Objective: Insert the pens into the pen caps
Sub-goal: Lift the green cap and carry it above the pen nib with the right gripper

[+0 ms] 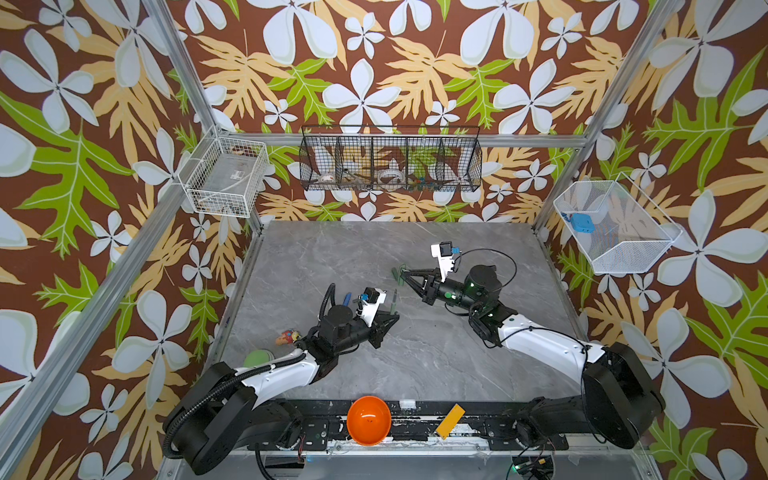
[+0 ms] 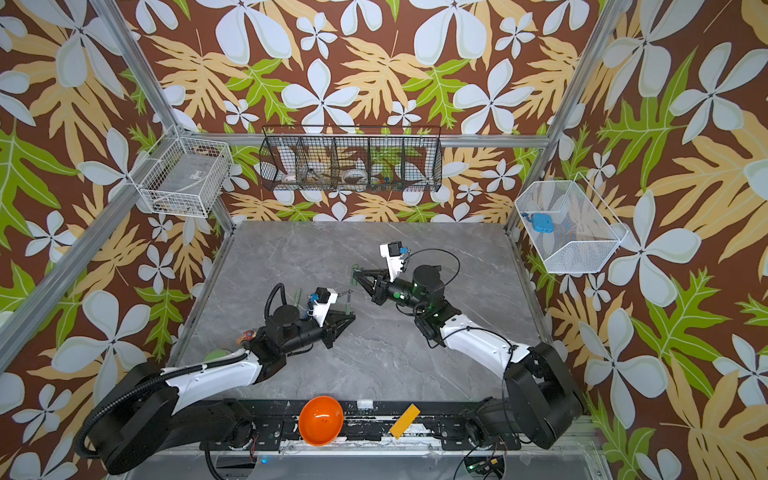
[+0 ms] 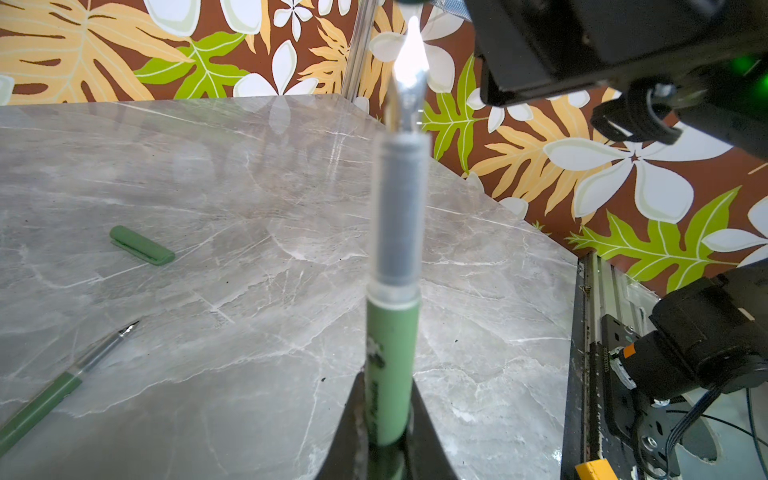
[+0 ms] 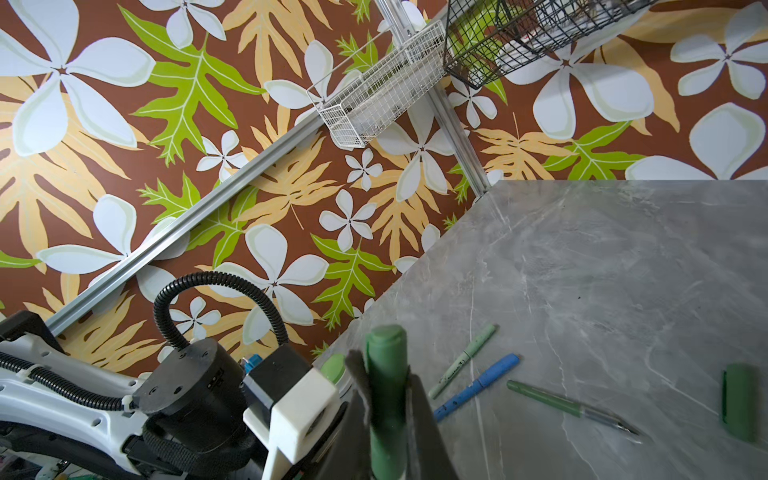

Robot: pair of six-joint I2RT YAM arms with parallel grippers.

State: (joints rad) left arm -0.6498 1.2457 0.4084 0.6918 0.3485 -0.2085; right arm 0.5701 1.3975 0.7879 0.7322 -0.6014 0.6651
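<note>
My left gripper is shut on a green pen near its rear end; its grey grip section and bare metal tip point away from the wrist. My right gripper is shut on a dark green pen cap, crosswise between the fingers. The two grippers stand apart near the middle of the table in both top views. On the table lie a dark green pen with its tip bare, a loose dark green cap, a blue pen and a pale green pen.
An orange bowl and a yellow block rest on the front rail. A green round object and a small toy lie by the left arm. Wire baskets hang on the walls.
</note>
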